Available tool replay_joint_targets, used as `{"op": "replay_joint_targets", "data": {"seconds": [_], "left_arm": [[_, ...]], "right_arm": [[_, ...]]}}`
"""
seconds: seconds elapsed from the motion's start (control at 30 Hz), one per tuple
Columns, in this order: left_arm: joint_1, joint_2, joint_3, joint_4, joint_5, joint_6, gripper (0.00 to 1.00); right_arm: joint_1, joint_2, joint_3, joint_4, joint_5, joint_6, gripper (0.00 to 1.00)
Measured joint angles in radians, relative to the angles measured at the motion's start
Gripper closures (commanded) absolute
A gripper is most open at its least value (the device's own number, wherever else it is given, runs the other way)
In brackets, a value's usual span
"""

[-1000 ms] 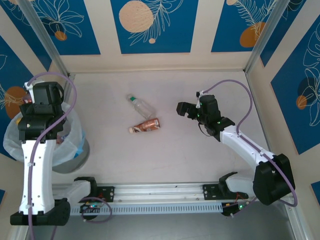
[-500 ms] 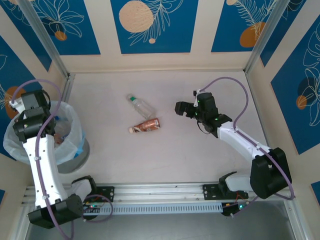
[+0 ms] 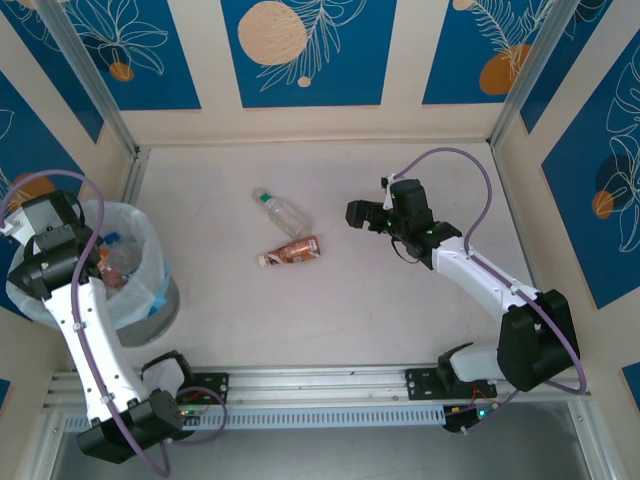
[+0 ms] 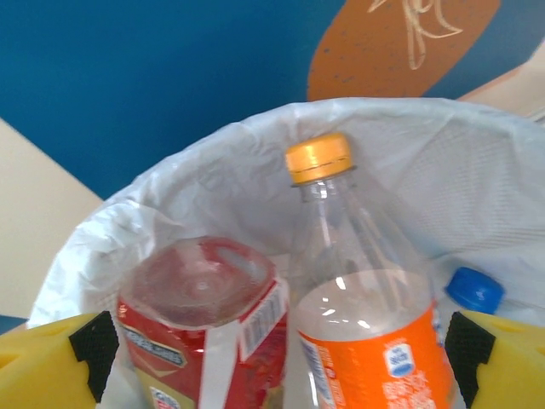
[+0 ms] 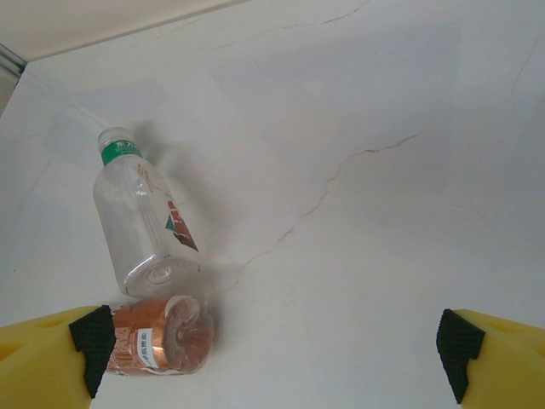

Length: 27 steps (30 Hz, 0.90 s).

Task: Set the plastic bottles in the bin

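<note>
Left wrist view: left gripper (image 4: 281, 349) is hanging over the bin (image 3: 160, 300), jaws standing wide.
Bin: orange bottle (image 4: 366, 341) and red bottle (image 4: 200, 315) are lying side by side in the liner (image 4: 213, 187).
Right gripper (image 5: 277, 349): hovering over the table (image 3: 400, 320), jaws spread wide, gripping nothing.
Table: green-cap bottle (image 5: 140, 213) and brown bottle (image 5: 162, 336) are lying just beside each other, near the right gripper.

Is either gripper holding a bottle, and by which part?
Nothing is held. The left gripper stands open above the round grey bag-lined bin, the clear orange-labelled plastic bottle loose inside; the right gripper hangs open above the white table.
</note>
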Motion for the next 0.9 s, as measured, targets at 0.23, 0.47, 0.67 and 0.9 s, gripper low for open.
{"op": "replay_joint_targets", "data": {"seconds": [0.23,0.47,0.67,0.9], "left_arm": [[-0.016,-0.002,0.011,0.037,0.241,0.003,0.01],[-0.248,-0.035,0.014,0.089,0.34,0.058,0.01],[-0.496,-0.027,0.023,0.138,0.351,0.138,0.01],[-0.758,0.084,0.035,0.205,0.328,0.233,0.01]], "right_arm": [[0.001,0.005,0.0,-0.018,0.0,0.0,0.01],[0.014,0.009,0.0,-0.024,0.005,0.008,0.0],[0.018,0.005,-0.001,-0.026,0.036,0.02,0.0],[0.018,-0.06,-0.04,-0.033,0.068,0.024,0.0]]}}
